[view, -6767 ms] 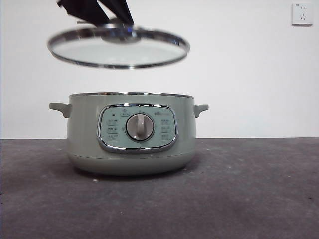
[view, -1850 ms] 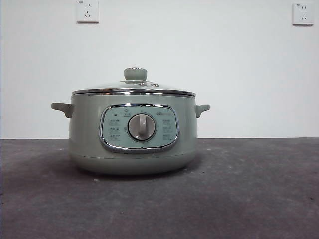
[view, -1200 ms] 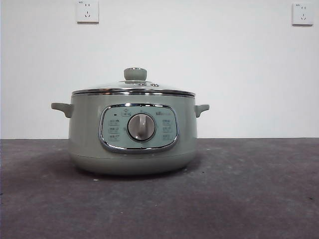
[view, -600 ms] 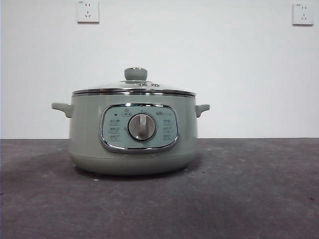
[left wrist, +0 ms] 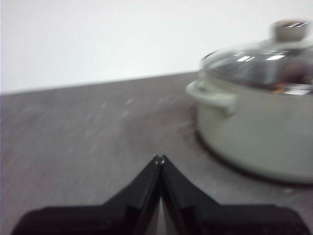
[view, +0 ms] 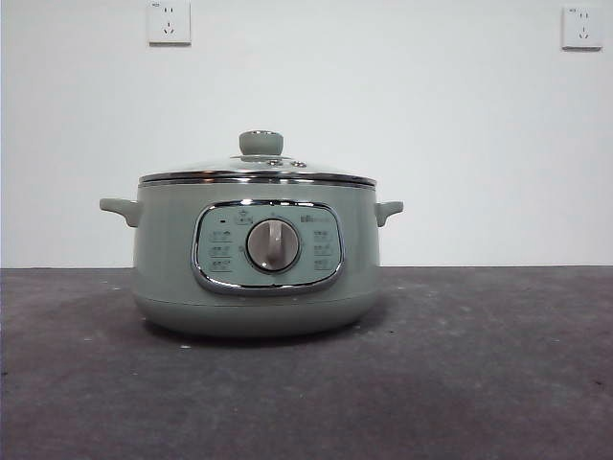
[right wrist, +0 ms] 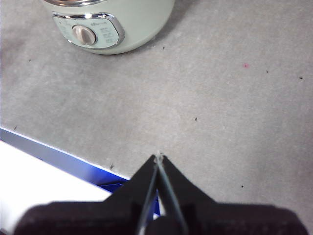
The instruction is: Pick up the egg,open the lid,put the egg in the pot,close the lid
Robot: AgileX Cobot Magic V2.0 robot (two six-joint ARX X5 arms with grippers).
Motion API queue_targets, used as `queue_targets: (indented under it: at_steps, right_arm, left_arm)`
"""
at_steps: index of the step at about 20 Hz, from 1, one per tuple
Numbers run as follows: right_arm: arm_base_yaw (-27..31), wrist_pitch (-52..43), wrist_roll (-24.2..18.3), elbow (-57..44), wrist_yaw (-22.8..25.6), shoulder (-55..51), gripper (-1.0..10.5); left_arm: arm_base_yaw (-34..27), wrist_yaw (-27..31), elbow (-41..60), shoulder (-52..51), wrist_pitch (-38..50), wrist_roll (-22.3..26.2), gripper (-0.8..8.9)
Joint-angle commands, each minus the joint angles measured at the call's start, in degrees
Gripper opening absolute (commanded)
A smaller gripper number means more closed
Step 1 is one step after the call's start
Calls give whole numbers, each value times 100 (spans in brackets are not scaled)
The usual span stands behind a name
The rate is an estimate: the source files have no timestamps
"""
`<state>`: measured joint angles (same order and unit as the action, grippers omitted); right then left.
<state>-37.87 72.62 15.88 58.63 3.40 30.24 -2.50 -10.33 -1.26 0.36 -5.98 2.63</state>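
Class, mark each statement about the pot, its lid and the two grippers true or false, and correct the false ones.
1. The lid sits closed on the pot. True.
2. The left gripper grips the lid's knob. False: it is empty, jaws shut, off to the pot's side.
3. The egg lies on the table in front of the pot. False: no egg shows on the table.
4. The right gripper is shut and holds nothing. True.
5. The pot lies tipped on its side. False: it stands upright.
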Motion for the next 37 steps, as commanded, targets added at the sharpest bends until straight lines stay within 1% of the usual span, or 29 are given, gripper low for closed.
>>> queue_targets:
  at_steps: [1, 3, 18, 19, 20, 21, 23, 24, 26, 28, 29, 31, 34, 37]
  right_arm:
    - [-4, -20, 44, -39, 9, -2, 2]
    - [-4, -20, 44, -39, 9, -2, 2]
    - [9, -24, 44, -39, 11, -4, 2]
    - [107, -20, -72, -39, 66, -48, 2]
    - [275, -81, -262, -42, 144, -103, 2]
    - [483, -306, -341, -44, 157, -149, 2]
    - [1191, -1233, -776, -79, 105, -365, 2]
    - [1578, -1716, -1021, -144, -37, -507, 2]
    - [2363, -2559, -1558, -426, -501, -855, 2]
    - [3003, -3329, -1987, -973, -767, -1255, 2]
    - [3250, -3722, -2090, -1344, -796, -1443, 2]
    - [3620, -4417, -2046, -2192, -793, -1823, 2]
    - [3794, -4933, -2037, -3077, -793, -2210, 2]
    - [3827, -5438, -1954, -3912, -791, -2527, 2]
  left_arm:
    - [-26, 278, 81, -13, -273, -225, -4]
    - [-26, 393, 81, -15, -330, -258, -4]
    - [-26, 398, 79, 247, -328, -258, -4]
    - [-26, 396, 79, 273, -328, -258, -4]
    - [-26, 398, 79, 295, -328, -256, -4]
    - [-26, 396, 79, 308, -328, -258, -4]
    - [-26, 396, 79, 332, -328, -256, -4]
    - [-26, 396, 79, 343, -330, -258, -4]
    - [-26, 398, 79, 345, -330, -258, -3]
    - [-26, 396, 79, 345, -330, -258, -4]
    - [-26, 398, 79, 345, -330, -256, -4]
    - [-26, 396, 79, 345, -330, -256, -4]
    - [-26, 398, 79, 345, -330, -256, -4]
    - [-26, 396, 79, 345, -330, -258, -4]
